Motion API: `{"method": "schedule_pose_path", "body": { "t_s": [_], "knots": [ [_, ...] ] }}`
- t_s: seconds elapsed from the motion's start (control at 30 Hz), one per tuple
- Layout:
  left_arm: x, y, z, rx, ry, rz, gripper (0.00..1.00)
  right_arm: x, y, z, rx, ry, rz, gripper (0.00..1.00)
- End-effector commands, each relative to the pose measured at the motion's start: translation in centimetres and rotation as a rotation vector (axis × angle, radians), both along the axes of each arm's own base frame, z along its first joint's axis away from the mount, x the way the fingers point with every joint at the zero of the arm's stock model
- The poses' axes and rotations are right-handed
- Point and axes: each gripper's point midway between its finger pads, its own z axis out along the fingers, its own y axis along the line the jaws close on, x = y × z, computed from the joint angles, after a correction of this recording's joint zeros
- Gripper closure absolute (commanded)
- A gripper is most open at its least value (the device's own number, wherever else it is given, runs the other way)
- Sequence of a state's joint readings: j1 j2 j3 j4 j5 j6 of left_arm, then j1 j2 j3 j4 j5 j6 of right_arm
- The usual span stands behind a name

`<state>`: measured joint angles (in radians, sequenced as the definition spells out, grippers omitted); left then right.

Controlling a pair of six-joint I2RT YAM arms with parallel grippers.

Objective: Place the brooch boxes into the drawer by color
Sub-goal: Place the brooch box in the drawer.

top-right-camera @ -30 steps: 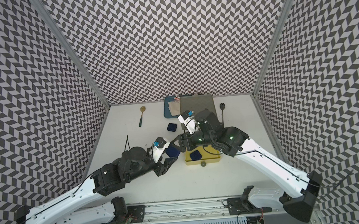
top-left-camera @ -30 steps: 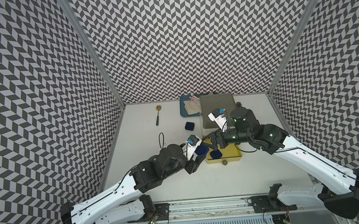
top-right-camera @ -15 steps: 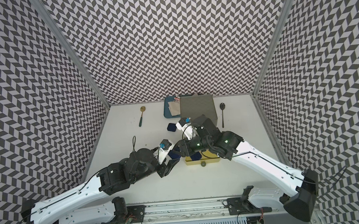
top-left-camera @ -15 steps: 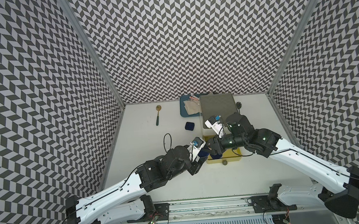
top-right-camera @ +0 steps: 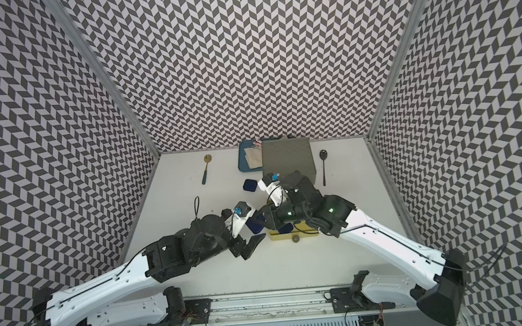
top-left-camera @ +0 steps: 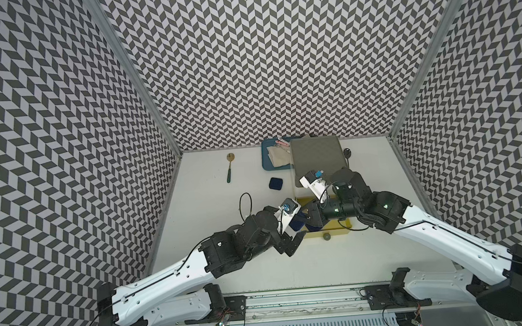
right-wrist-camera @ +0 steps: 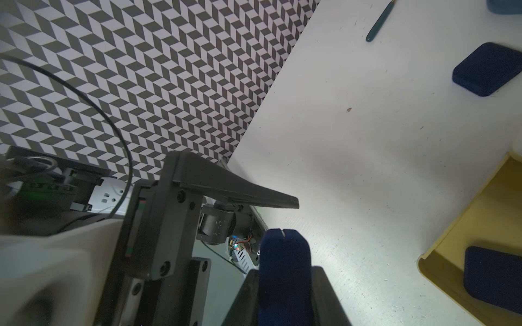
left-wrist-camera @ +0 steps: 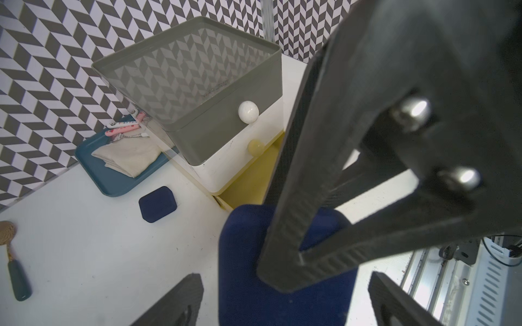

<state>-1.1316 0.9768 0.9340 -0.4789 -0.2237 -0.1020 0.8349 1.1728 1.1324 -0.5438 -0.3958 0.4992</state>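
One gold spoon (top-left-camera: 229,169) | tray (top-left-camera: 265,161) beside drawer (top-left-camera: 314,153) | right arm (top-left-camera: 381,207) over yellow tier (left-wrist-camera: 248,183)

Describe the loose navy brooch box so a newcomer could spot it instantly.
Find the drawer chest at the back of the table, with the blue tray beside it. Just in front of the tray, a small navy brooch box lies flat on the bare table. Its navy twins are elsewhere: the held box in the right gripper, the stowed box inside the open yellow drawer.

Matt velvety navy box (right-wrist-camera: 284,254) (glossy knob (left-wrist-camera: 248,111))
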Motion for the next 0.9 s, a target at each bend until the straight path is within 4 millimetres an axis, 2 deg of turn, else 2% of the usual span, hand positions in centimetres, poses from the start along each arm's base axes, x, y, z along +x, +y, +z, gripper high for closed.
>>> {"method": "schedule_pose_path", "body": {
  "t_s": [0.0, 0.1, 0.27, 0.37, 0.47, 0.57, 0.7, 0.87],
  "knots": [
    [0.8, -0.4, 2.5, -0.129, -0.010, 0.042, 0.00, 2.1, -1.8, 0.4, -0.004, -0.090, -0.136, 0.87],
    [3.0, 0.8, 2.0, -0.170, 0.028, 0.122, 0.00, 3.6, -4.7, -1.4, -0.048, -0.107, -0.244, 0.88],
    [7.3, 4.3, 1.0, -0.177, 0.088, 0.290, 0.00, 5.2, -9.6, -5.2, -0.103, -0.081, -0.368, 0.87],
    [9.2, 6.0, 0.3, -0.200, 0.141, 0.337, 0.00, 5.9, -11.2, -7.5, -0.129, -0.061, -0.415, 0.88],
    [10.7, 7.4, -0.1, -0.218, 0.175, 0.364, 0.00, 6.5, -11.9, -9.4, -0.132, -0.043, -0.448, 0.88],
    [11.3, 8.0, -0.4, -0.217, 0.190, 0.367, 0.00, 7.2, -12.5, -10.9, -0.141, -0.033, -0.480, 0.88],
    [11.4, 8.2, -0.6, -0.217, 0.198, 0.360, 0.00, 8.6, -13.6, -12.4, -0.158, -0.016, -0.529, 0.88],
    [11.2, 8.6, -1.5, -0.213, 0.209, 0.363, 0.00, 9.5, -13.4, -13.8, -0.189, -0.003, -0.488, 0.91]
  ]
}}
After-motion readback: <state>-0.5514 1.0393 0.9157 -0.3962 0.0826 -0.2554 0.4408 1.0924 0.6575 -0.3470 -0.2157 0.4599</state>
